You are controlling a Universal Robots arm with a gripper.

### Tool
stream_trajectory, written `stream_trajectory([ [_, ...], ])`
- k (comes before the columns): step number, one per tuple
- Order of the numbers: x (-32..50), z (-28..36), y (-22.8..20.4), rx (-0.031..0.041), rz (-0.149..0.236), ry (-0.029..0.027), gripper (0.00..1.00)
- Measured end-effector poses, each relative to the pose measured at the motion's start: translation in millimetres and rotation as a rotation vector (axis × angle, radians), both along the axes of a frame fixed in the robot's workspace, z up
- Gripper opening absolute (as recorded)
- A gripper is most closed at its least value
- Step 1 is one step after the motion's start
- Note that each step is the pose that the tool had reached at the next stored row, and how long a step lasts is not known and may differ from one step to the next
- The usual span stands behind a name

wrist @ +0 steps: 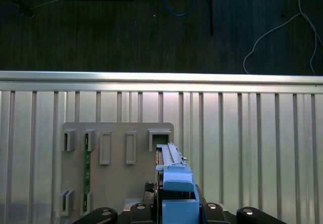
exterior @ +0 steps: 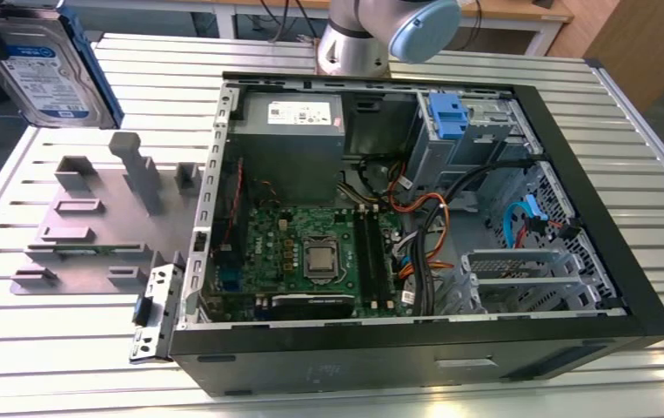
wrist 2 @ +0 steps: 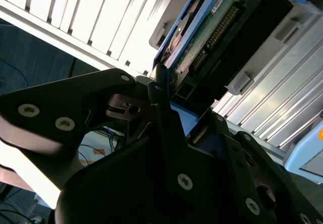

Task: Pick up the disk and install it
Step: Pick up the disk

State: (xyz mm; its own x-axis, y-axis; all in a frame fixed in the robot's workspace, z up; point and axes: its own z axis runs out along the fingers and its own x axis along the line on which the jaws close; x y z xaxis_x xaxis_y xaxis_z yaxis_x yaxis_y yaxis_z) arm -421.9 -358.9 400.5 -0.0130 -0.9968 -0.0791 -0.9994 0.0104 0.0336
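Holding: I see gripper (wrist 2: 164, 105) clamped on the disk (exterior: 47, 61)
Position: above grey fixture plate (exterior: 99, 228), outside the case (exterior: 613, 218)

Our arm (exterior: 351, 45) is a smooth silver-grey cylinder, and its joint ends in a rounded, pale blue-grey cap (exterior: 425, 24). In the second wrist view the jaws and their linkage plates (wrist 2: 75, 103) are matte black. The plates are flat with rounded corners and pinned with bright round screws (wrist 2: 184, 182), each with a recessed socket. In the first wrist view we see the plates as curved black lobes, each carrying one pale round bolt head (wrist: 247, 212).
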Motion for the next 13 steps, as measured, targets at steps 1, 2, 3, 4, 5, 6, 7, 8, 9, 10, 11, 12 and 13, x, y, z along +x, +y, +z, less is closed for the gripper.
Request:
stream_trajectory([
  [1, 0.0, 0.3, 0.0, 0.0000, 0.000, 0.0000, 0.37],
  [2, 0.0, 0.7, 0.0, 0.0000, 0.000, 0.0000, 0.37],
  [3, 0.0, 1.0, 0.0, 0.0000, 0.000, 0.0001, 0.37],
  [4, 0.0, 1.3, 0.0, 0.0000, 0.000, 0.0000, 0.37],
  [5, 0.0, 1.5, 0.0, 0.0001, 0.000, -0.0001, 0.37],
  [6, 0.0, 1.7, 0.0, 0.0000, 0.000, -0.0001, 0.37],
  [7, 0.0, 2.0, 0.0, 0.0000, 0.000, -0.0001, 0.37],
  [8, 0.0, 2.2, 0.0, 0.0000, 0.000, 0.0000, 0.37],
  [9, 0.0, 2.4, 0.0, 0.0000, 0.000, 0.0000, 0.37],
  [10, 0.0, 2.6, 0.0, 0.0001, 0.000, -0.0001, 0.37],
  [11, 0.0, 2.7, 0.0, 0.0001, 0.000, -0.0001, 0.37],
  [12, 0.0, 2.9, 0.0, 0.0001, 0.000, -0.0001, 0.37],
  [13, 0.0, 3.1, 0.0, 0.0000, 0.000, 0.0000, 0.37],
])
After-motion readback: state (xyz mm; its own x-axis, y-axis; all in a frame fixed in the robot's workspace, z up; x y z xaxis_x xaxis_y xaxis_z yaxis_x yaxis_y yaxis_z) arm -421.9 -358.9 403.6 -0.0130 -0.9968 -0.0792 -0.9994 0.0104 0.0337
